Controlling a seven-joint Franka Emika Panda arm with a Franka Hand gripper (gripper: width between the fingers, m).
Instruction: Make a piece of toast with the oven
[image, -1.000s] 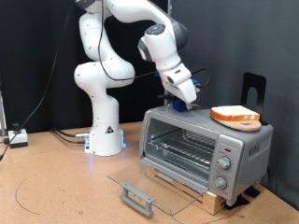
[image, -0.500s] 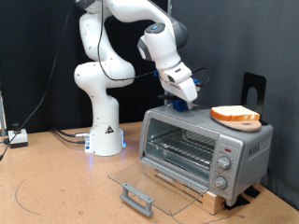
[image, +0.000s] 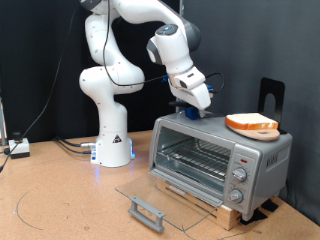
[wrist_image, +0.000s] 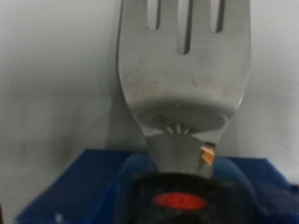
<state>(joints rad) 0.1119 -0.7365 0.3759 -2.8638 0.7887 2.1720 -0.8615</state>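
**Spatula between open fingers above the oven**

My hand hovers over the top of the oven, toward the exterior view's left end, open around a slotted metal spatula with a blue handle. The piece of toast lies on the oven's top, toward the right. The glass door hangs open, down on the surface.
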